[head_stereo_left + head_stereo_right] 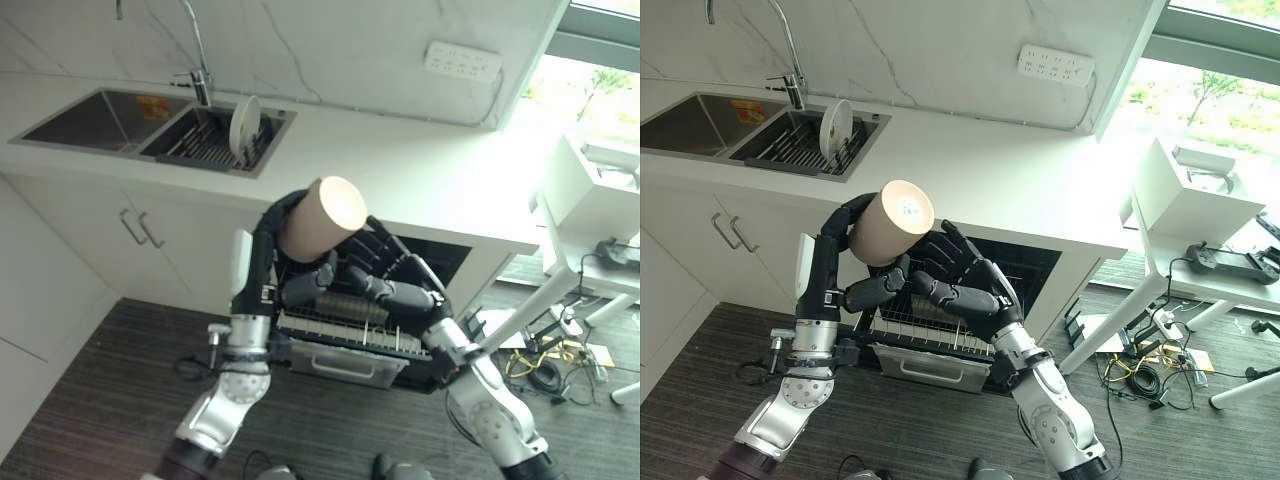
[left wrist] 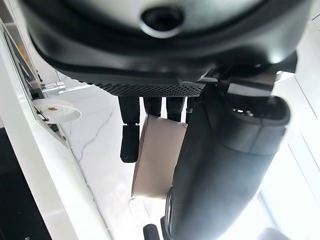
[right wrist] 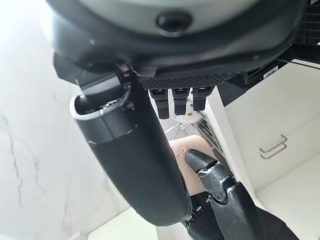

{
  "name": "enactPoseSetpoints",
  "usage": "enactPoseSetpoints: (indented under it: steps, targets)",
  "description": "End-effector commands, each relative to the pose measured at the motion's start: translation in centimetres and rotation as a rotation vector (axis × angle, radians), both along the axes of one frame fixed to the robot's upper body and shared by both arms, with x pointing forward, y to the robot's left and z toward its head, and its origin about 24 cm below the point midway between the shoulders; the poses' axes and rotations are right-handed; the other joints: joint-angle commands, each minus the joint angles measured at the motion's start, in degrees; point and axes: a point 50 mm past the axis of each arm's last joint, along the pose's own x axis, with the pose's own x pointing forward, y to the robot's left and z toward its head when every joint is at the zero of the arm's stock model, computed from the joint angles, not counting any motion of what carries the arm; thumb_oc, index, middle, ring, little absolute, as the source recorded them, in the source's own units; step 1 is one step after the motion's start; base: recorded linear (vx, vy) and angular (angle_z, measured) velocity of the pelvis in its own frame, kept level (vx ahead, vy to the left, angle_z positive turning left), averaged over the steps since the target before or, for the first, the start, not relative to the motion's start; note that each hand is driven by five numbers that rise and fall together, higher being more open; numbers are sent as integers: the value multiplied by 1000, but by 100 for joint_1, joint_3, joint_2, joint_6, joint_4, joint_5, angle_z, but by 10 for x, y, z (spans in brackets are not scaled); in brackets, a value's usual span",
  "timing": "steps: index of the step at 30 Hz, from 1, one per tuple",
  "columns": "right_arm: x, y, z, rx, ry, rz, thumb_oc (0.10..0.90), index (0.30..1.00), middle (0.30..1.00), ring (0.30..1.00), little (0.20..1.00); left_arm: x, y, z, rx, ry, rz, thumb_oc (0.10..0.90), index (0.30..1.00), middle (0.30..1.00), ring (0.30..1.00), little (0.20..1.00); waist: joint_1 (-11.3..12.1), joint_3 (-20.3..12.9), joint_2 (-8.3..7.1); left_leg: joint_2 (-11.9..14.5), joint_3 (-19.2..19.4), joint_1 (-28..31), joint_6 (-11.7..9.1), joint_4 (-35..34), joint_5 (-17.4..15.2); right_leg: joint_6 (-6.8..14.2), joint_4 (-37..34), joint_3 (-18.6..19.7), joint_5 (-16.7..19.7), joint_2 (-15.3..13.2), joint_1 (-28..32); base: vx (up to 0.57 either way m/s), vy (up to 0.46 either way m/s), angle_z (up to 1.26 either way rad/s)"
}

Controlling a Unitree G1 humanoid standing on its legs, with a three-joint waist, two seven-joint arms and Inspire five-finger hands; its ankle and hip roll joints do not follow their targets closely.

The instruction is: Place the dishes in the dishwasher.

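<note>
A beige cup (image 1: 322,218) is held up in the air above the open dishwasher, its flat base turned toward the head camera. My left hand (image 1: 287,208) is shut on it, fingers curled round its side (image 2: 157,155) and the thumb (image 1: 308,285) under it. Close beside the cup is my right hand (image 1: 388,268), open, its fingers (image 3: 174,102) straight and spread and its thumb near the left thumb. Below both hands the dishwasher's wire rack (image 1: 345,335) is pulled out. A white plate (image 1: 244,125) stands upright in the drying rack in the sink (image 1: 90,120).
A white counter (image 1: 400,170) runs above the dishwasher opening, with cabinet doors (image 1: 140,230) to the left. At the right stands a white table (image 1: 585,215), with cables (image 1: 545,360) on the floor beneath it. Dark floor lies in front of the pulled-out rack.
</note>
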Motion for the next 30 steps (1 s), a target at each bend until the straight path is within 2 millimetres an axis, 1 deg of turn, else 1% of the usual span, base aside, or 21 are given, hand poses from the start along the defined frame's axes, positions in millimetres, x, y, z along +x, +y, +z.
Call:
enactPoseSetpoints:
  steps: [1,7,12,16,24,30]
  targets:
    - [11,5,48,153,-234,-21,800,900,900,900,900,7,-21,41,48,-235,-116,400,300,300,300,300,144,-359,90,198,-198,453,-51,-461,-265,687,312,-4,-234,-448,131,37,-5,-2]
    - [12,7,51,167,-235,-52,800,900,900,900,900,6,-27,32,81,-196,-138,400,300,300,300,300,169,-398,111,243,-208,499,-66,-461,-275,669,312,23,-287,-426,193,56,-8,-7]
    - [11,11,59,173,-270,-89,800,900,900,900,900,6,-30,24,93,-164,-146,400,300,300,300,300,174,-398,129,244,-215,523,-67,-461,-283,668,312,53,-299,-424,209,36,-2,-5]
    - [10,15,64,167,-289,-97,800,900,900,900,900,6,-33,22,94,-156,-152,400,300,300,300,300,162,-393,143,250,-204,534,-67,-461,-283,664,312,66,-299,-419,211,6,5,-2]
    - [8,23,89,176,-381,-158,800,900,900,900,900,9,-43,18,77,-125,-172,400,300,300,300,300,183,-401,168,221,-217,537,-60,-461,-293,660,312,100,-306,-426,215,-4,2,0]
    - [8,30,94,154,-398,-138,800,900,900,900,900,8,-47,21,64,-125,-193,400,300,300,300,300,202,-412,168,216,-217,528,-57,-461,-289,661,312,99,-308,-432,210,-5,2,0]
